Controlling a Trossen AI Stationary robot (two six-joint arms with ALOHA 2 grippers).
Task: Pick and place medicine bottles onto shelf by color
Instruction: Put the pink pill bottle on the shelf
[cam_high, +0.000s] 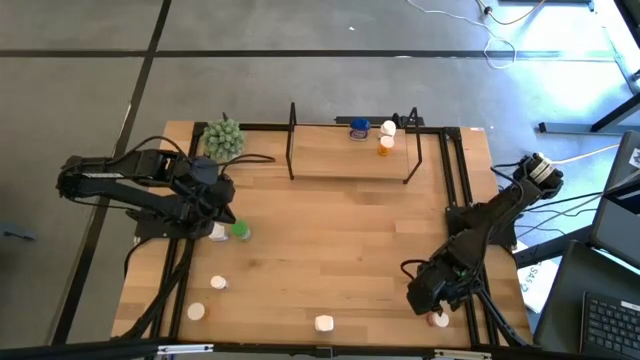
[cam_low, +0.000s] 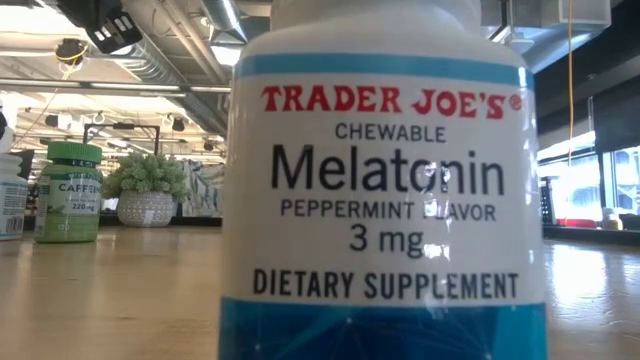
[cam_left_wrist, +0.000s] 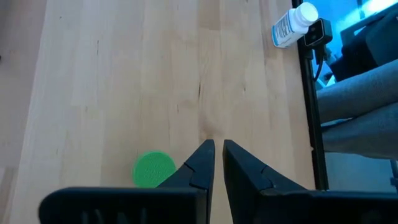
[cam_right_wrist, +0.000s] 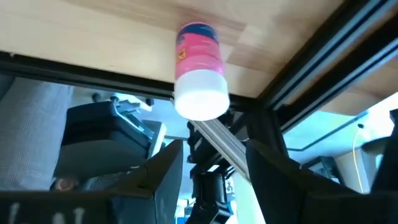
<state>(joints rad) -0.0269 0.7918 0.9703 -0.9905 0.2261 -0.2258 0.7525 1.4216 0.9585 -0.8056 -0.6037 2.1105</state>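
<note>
high view: the shelf (cam_high: 350, 165) sits at twelve o'clock on the table with a blue bottle (cam_high: 359, 128), a white bottle (cam_high: 388, 128) and an orange bottle (cam_high: 386, 146) at its right end; the left gripper (cam_high: 222, 215), fingers together and empty, hangs at nine o'clock just beside a green bottle (cam_high: 241, 231); the right gripper (cam_high: 428, 300), fingers apart, is at five o'clock above a pink bottle (cam_high: 438, 319). low view: a melatonin bottle (cam_low: 385, 190) fills the front, a green caffeine bottle (cam_low: 70, 192) far back. left wrist view: the green cap (cam_left_wrist: 153, 169) lies beside the closed tips, not between them. right wrist view: the pink bottle (cam_right_wrist: 199, 68) stands near the table's edge, so i judge an off-centre closing could tip it off.
</note>
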